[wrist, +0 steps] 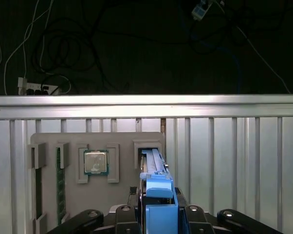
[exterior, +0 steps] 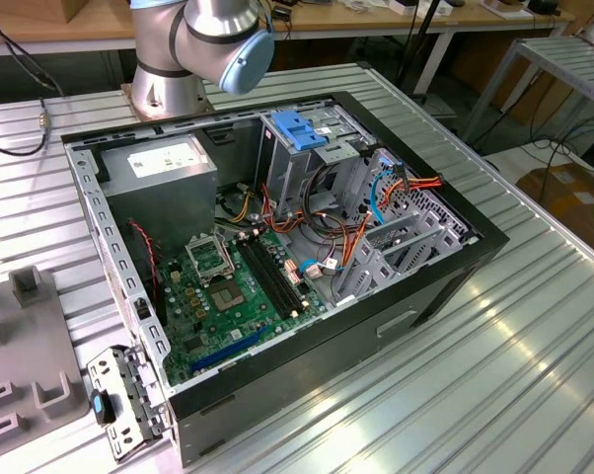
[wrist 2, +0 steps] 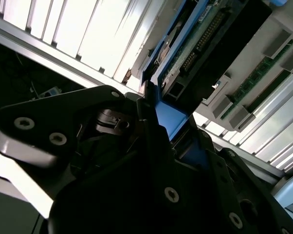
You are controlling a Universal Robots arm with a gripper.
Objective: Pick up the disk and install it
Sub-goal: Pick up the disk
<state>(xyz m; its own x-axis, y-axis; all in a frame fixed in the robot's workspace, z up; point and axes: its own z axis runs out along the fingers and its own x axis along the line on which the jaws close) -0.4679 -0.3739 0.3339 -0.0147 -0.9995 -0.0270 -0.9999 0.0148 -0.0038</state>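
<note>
While memory sticks [wrist: 60, 185] and a processor chip [wrist: 96, 162] lie in the grey holder [wrist: 78, 141] on the slatted worktop [wrist: 234, 161], the disk [wrist: 154, 163] stands on edge at the slot beside the chip, with its long axis pointing straight away from my wrist. My pincer [wrist: 159, 209] lines up with that axis, pinching the blue bracket [wrist 2: 170, 119] at the disk's near end.

The disk [wrist: 154, 163] stands, seemingly on edge, in the tray [wrist: 122, 200].

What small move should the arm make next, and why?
Probably draw the disk straight out of the grey holder: the pincer sits at its blue bracket, and the disk stands on edge sunk in that holder, so pulling sideways might jam it.
</note>
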